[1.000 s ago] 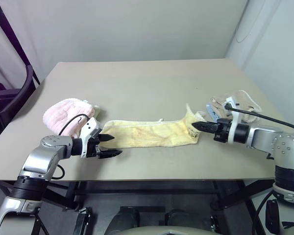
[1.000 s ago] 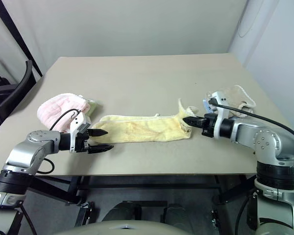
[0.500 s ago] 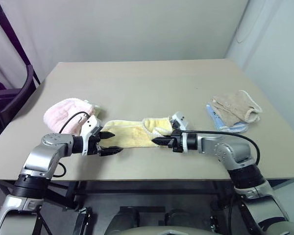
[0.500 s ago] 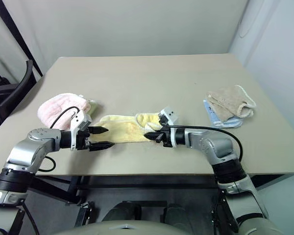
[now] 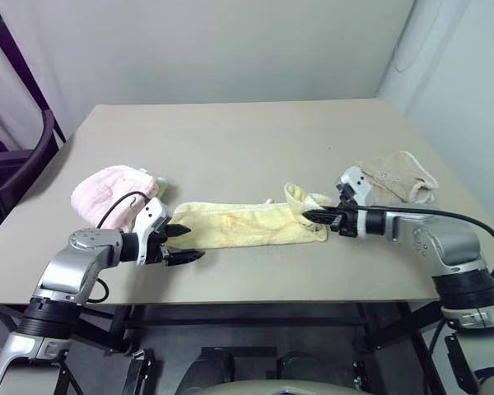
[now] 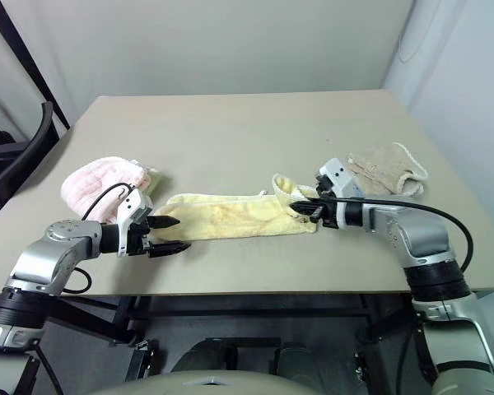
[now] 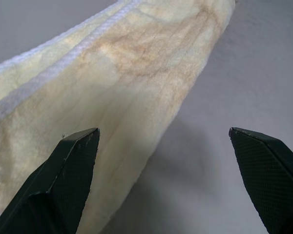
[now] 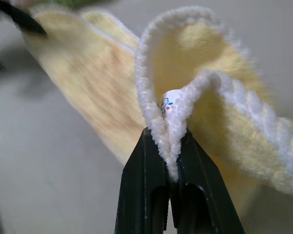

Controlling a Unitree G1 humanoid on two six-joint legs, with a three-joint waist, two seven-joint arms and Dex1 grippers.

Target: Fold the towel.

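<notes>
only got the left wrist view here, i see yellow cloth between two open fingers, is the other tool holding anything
Observer: Yes, the right tool is shut on the towel, pinching its white edging.
Operator: which end of it
Observer: The end far from your left tool; that end is lifted and curled over.
Operator: anything else on the table
Observer: A pink towel lies beside your arm, and a beige towel lies beyond the right arm.

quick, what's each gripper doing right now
Left gripper: open, holding nothing, at the near end of the towel.
Right gripper: shut on the towel's edge.
</notes>
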